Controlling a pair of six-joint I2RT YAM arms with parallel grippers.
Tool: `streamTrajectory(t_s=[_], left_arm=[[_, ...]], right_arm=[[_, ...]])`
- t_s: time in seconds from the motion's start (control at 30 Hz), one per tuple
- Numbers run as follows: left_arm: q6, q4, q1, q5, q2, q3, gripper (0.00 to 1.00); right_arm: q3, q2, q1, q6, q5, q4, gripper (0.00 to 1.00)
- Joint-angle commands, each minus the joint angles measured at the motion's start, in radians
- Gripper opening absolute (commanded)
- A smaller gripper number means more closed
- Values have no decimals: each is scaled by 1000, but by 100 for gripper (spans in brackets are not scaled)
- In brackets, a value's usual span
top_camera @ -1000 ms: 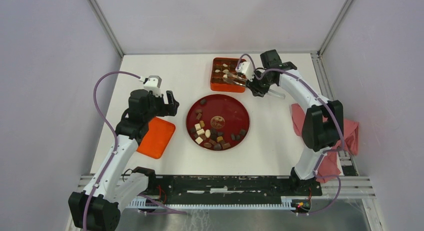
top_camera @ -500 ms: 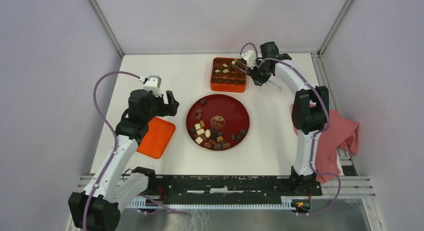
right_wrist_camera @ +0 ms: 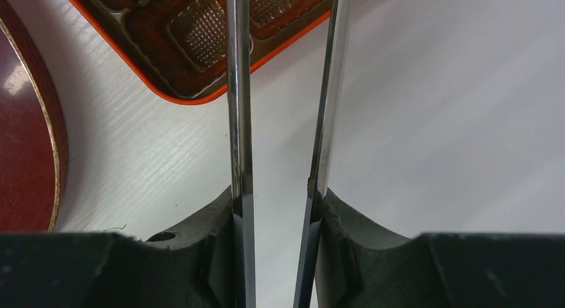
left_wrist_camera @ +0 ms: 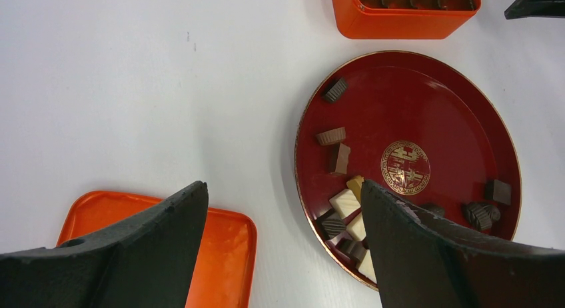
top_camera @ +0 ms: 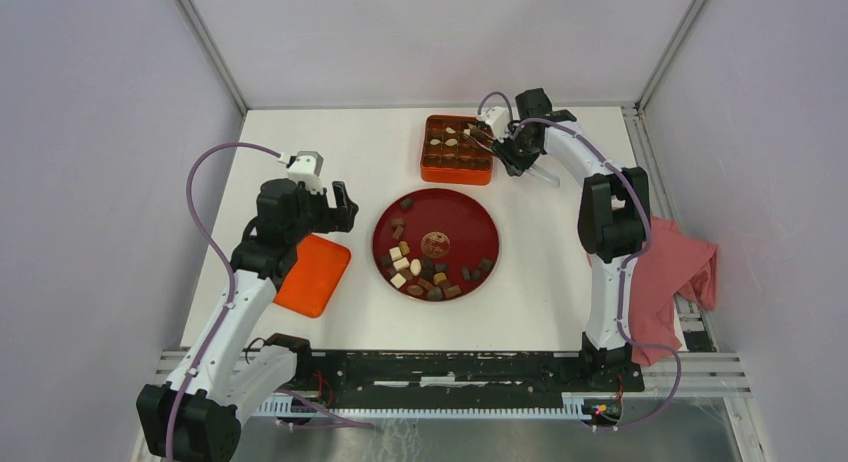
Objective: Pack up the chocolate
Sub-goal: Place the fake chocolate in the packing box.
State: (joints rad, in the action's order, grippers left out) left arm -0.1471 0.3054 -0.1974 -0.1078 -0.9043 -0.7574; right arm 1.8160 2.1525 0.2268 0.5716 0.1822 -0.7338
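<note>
The right claw [right_wrist_camera: 283,88] carries two thin metal blades [right_wrist_camera: 238,88] that stand narrowly apart. Their tips run out of the right wrist view, so I cannot tell whether they pinch anything. Beneath them that view shows a corner of the orange box [right_wrist_camera: 180,100] with ribbed, bare cells. Only the top view shows cream pieces sitting in cells farther back.

The left claw [left_wrist_camera: 281,188] gapes wide with nothing in it. It hangs above the tabletop [left_wrist_camera: 133,88], between a flat orange lid [left_wrist_camera: 226,255] and the red plate [left_wrist_camera: 426,88]. Most of the chocolate [left_wrist_camera: 345,203] lies on that plate, strung along its left and near rim.

The left wrist view alone shows shapes. A tan oblong lies crosswise, a dark one beside it stands nearly at right angles, and a ridged one tilts. A pink cloth [top_camera: 680,267] lies at the right.
</note>
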Motion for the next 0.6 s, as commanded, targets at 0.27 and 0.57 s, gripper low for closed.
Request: streamTrajectory(t_s=[0.27, 0.57], left_arm=[[55, -21, 3, -16, 10, -2, 89], [55, -22, 4, -15, 10, 0, 89]], right_arm=[[60, 17, -2, -22, -19, 18, 32], [68, 22, -2, -23, -18, 12, 42]])
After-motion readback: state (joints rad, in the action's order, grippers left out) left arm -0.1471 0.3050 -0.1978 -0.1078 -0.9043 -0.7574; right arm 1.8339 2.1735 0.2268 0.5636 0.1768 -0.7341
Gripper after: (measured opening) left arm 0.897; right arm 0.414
